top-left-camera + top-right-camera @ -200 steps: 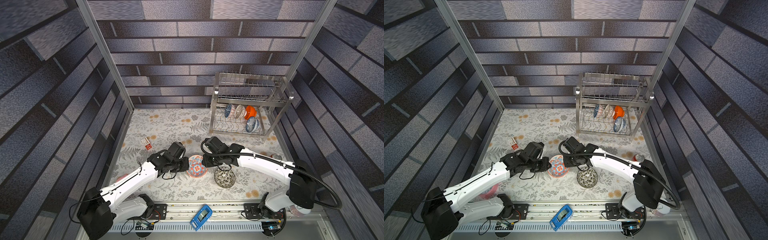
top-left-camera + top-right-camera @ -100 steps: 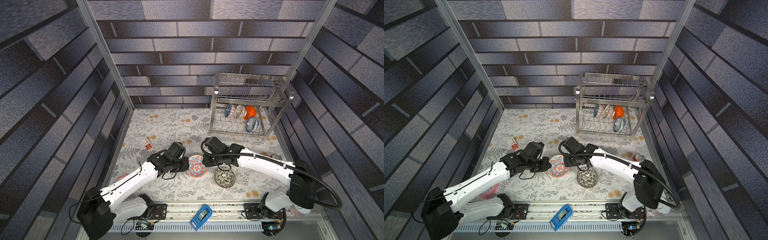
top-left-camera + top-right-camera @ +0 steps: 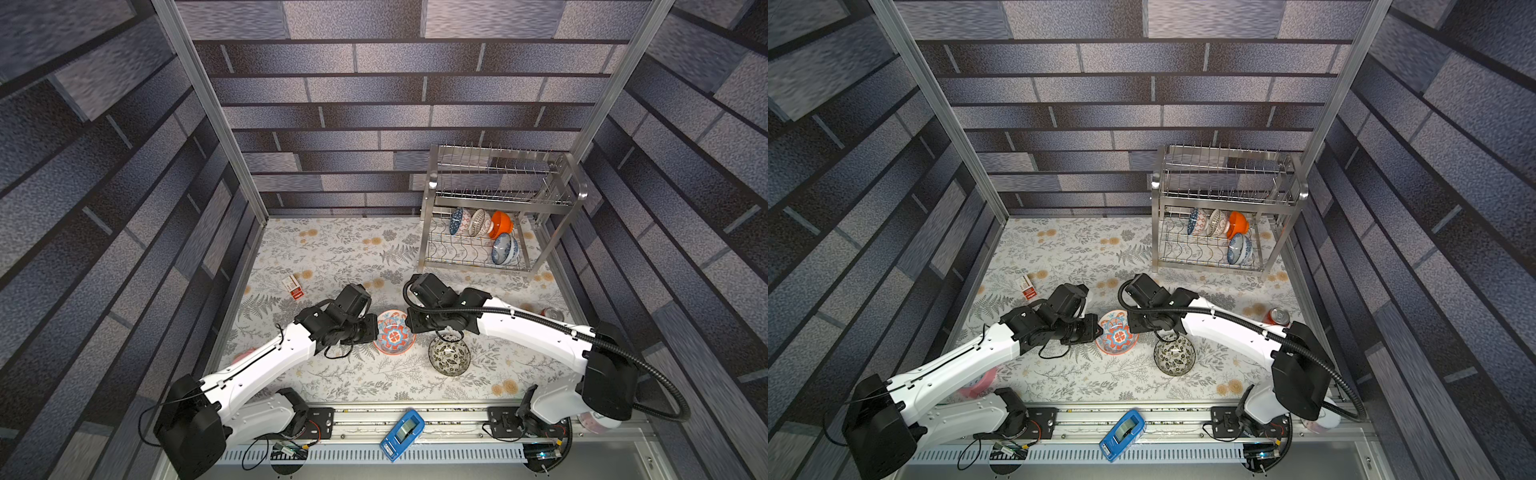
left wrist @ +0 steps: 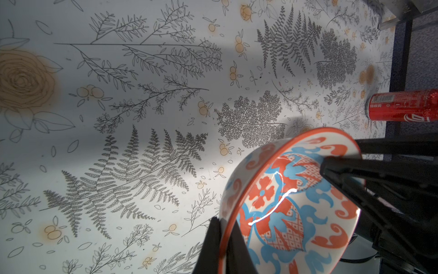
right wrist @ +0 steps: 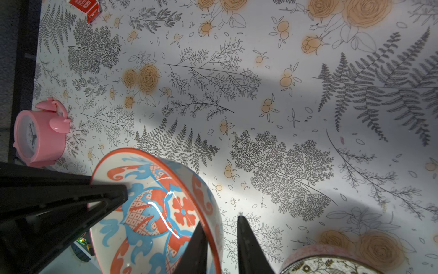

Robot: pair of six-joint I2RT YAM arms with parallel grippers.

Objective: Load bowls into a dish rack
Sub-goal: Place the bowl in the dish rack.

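Left pincer (image 4: pixel 224 227) was clamped on the rim of the red-and-blue medallion bowl (image 4: pixel 291 201). On its wrist view one black finger (image 4: pixel 211 244) lay against the outer wall and the other inside, with the orange rim pinched between them. The right pincer (image 5: pixel 220 221) straddled the opposite side of the same rim, jaws a little apart. Its inner finger (image 5: pixel 196 246) sat against the glazed inside. I could see a sliver of tablecloth (image 5: pixel 284 95) between the outer finger and the bowl's wall, so I read that grip as not closed. In both top views the medallion bowl (image 3: pixel 394 332) (image 3: pixel 1116 332) sat between the two wrists, lower centre of the frame. I could not tell whether it rested on the cloth or hung clear.

Just right of it and a little lower in the frame, the black-and-white floral bowl (image 3: pixel 449 354) stood mouth up on the cloth.

Well apart, in the upper right of the frame, the dish rack (image 3: pixel 498 202) held four bowls on edge in its lower tier. The blue triangle bowl (image 3: pixel 456 220), white lattice bowl (image 3: pixel 478 222) and orange bowl (image 3: pixel 500 224) stood in a row. The blue-white floral bowl (image 3: pixel 505 248) stood in front of the orange one.

A red can (image 3: pixel 550 312) stood near the cloth's right edge. A small red-and-white box (image 3: pixel 293 286) lay left of centre.
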